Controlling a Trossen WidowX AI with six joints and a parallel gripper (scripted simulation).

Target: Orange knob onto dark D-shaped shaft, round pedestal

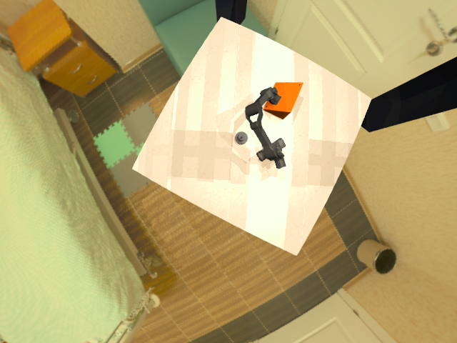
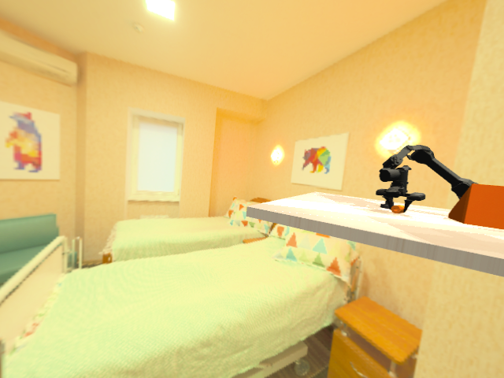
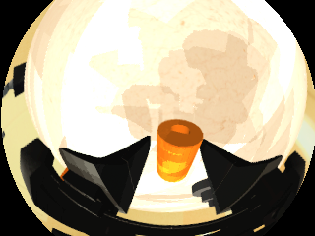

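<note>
The orange knob [image 2: 398, 209] [image 3: 179, 156] seems to lie on its side on the table, the end with its hole showing in the wrist view. The arm hides it in the top view. My gripper [image 2: 394, 208] [image 3: 175, 141] is partly open, low around the knob. In the wrist view the right fingertip is at the knob's edge and a narrow gap shows at the left one. The grey round pedestal [image 1: 241, 138] with its dark shaft stands beside the hand; it is partly hidden behind the right finger in the wrist view [image 3: 201, 188]. The shaft's flat side cannot be made out.
A large orange slanted block [image 1: 288, 96] [image 2: 484, 205] stands by the arm's base. The pale square table [image 1: 206, 155] [image 2: 325, 209] carries the arm, block and pedestal. Shadows and bright patches lie across its top.
</note>
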